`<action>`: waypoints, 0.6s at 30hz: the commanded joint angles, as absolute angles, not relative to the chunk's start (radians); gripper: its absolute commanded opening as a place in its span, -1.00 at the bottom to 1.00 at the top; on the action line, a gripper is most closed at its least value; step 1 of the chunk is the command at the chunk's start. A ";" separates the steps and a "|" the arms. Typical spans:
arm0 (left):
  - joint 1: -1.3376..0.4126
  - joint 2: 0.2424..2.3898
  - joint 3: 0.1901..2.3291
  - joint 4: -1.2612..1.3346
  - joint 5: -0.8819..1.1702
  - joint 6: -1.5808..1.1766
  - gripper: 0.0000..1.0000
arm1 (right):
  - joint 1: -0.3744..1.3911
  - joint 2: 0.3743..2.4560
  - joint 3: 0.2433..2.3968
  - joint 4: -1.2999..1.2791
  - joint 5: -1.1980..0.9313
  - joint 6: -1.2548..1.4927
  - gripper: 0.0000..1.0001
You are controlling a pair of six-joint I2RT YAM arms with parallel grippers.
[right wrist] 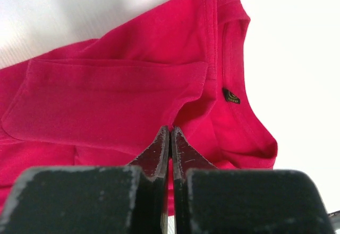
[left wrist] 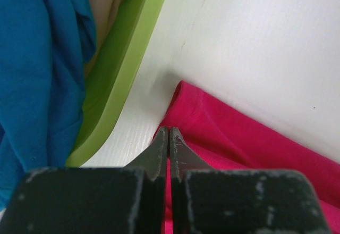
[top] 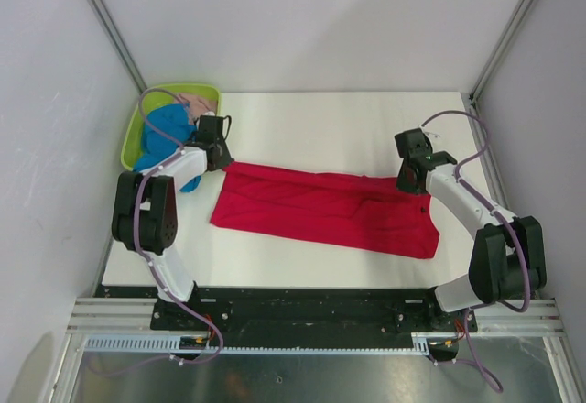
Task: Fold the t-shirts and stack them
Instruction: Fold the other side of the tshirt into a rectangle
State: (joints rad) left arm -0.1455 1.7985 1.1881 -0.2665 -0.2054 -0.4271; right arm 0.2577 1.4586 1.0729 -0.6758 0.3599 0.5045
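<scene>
White table (top: 302, 119) fills the middle of the overhead view, with pale grey walls around it. Nearest, along the bottom of the frame, both arm bases sit on a black rail (top: 311, 307). The left arm (top: 146, 211) rises at lower left and the right arm (top: 499, 256) at lower right, each reaching away toward the far side.

Between them the red t-shirt (top: 320, 206) lies flat on the table as a long band, running from left of centre to the right. Its collar is at the right end. In the right wrist view the collar sits at upper right, with a small black label (right wrist: 231, 95) inside it.

The left jaws are pressed fully together, their tips over the shirt's far left corner, which is pinched between them. The right jaws are likewise closed tight, above the shirt just short of the collar, gripping a fold of the cloth.

Farther back, at upper left, stands a lime-green basket (top: 131, 137). The blue t-shirt (top: 165, 133) spills over its near rim, and the pink t-shirt (top: 197, 105) lies deeper inside.
</scene>
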 commanded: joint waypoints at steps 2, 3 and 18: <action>-0.142 1.725 1.158 -0.242 -0.210 -0.436 -1.00 | 0.262 1.414 1.041 -0.698 0.406 0.517 -1.00; -0.141 1.722 1.153 -0.243 -0.211 -0.439 -1.00 | 0.263 1.413 1.036 -0.697 0.408 0.517 -1.00; -0.143 1.707 1.086 -0.242 -0.188 -0.500 -0.57 | 0.281 1.434 0.976 -0.660 0.403 0.522 -1.00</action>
